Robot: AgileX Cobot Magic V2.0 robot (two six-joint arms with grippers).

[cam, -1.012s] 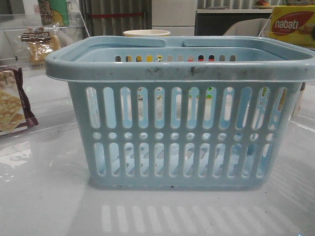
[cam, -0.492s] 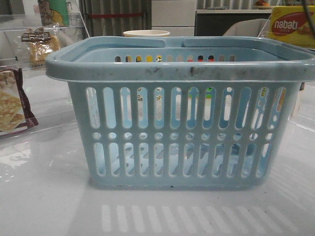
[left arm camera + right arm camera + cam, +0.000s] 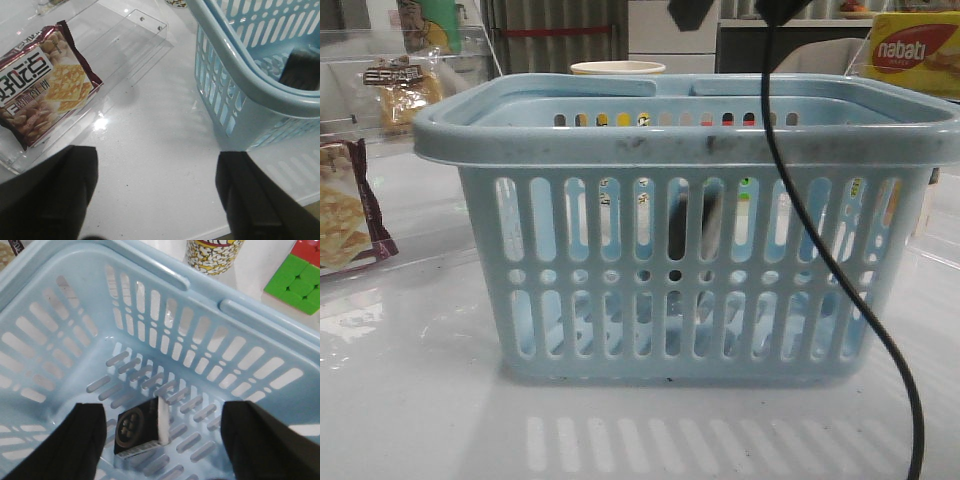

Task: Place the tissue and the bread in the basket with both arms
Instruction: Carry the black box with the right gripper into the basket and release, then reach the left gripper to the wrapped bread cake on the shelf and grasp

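Observation:
The light-blue basket (image 3: 690,230) stands mid-table. The tissue, a small black pack (image 3: 138,427), is tilted low inside the basket; in the front view it shows as a dark shape through the slots (image 3: 684,235). My right gripper (image 3: 162,455) is open above the basket's inside, its fingers (image 3: 80,445) either side of the pack and apart from it. Dark parts of that arm and its cable (image 3: 820,250) show at the front view's top. The bread (image 3: 402,92) sits far left at the back. My left gripper (image 3: 155,200) is open and empty over bare table left of the basket (image 3: 250,85).
A maroon-edged cracker packet (image 3: 42,90) lies on a clear acrylic tray (image 3: 130,45) at the left, also in the front view (image 3: 345,210). A yellow nabati box (image 3: 915,50) is back right. A popcorn cup (image 3: 215,252) and a green-and-red cube (image 3: 295,275) stand behind the basket.
The right arm's dark parts and cable have come into the front view above the basket. A dark pack now shows inside the basket, where there was none before.

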